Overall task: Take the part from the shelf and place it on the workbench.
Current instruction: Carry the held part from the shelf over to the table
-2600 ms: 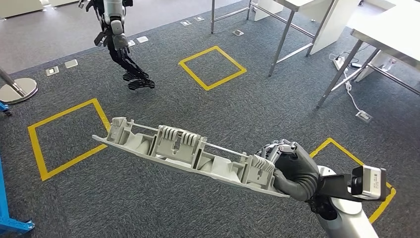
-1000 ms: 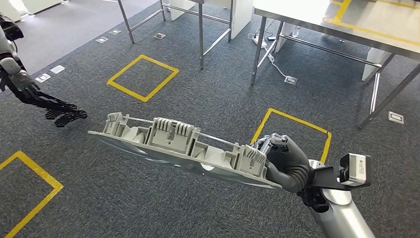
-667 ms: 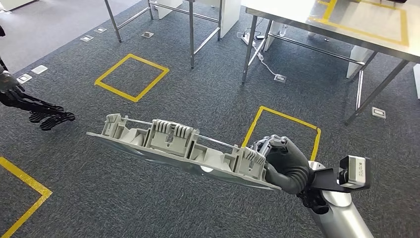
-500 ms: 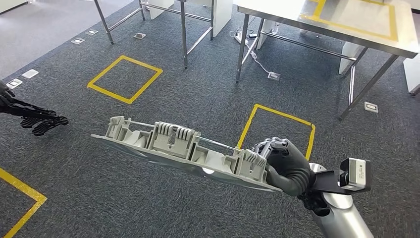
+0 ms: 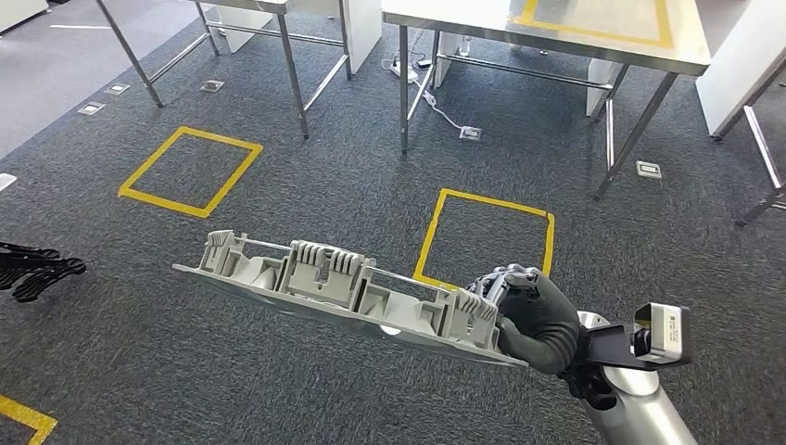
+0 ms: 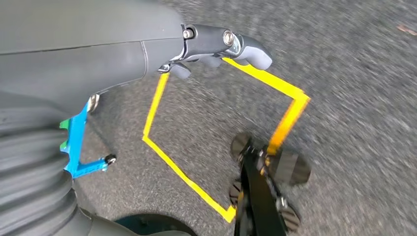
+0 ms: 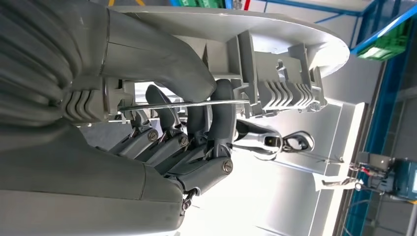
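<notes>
The part [image 5: 343, 292] is a long grey plastic moulding with ribbed clips and a thin metal rod along it. It hangs level above the carpet, low in the head view. My right hand [image 5: 530, 317] grips its right end, fingers wrapped around the edge. The right wrist view shows those fingers [image 7: 196, 123] curled under the rod, with the part [image 7: 275, 73] beyond. My left hand [image 5: 32, 269] hangs out of the head view with fingers spread and holds nothing; the left wrist view shows my left hand [image 6: 216, 44] over the carpet. The steel workbench [image 5: 556, 37], marked with yellow tape, stands ahead at the top.
Two yellow tape squares [image 5: 190, 171] [image 5: 487, 236] mark the dark carpet between me and the tables. The workbench legs [image 5: 405, 88] and a second table's legs [image 5: 295, 88] stand ahead. A cable and floor socket [image 5: 470, 133] lie beneath. A white cabinet [image 5: 741, 65] stands at the right.
The whole view has swung, so the camera has turned: the workbench now sits ahead and nearer. The part stays held in my right hand, and the black machine on the floor has slid towards the left edge.
</notes>
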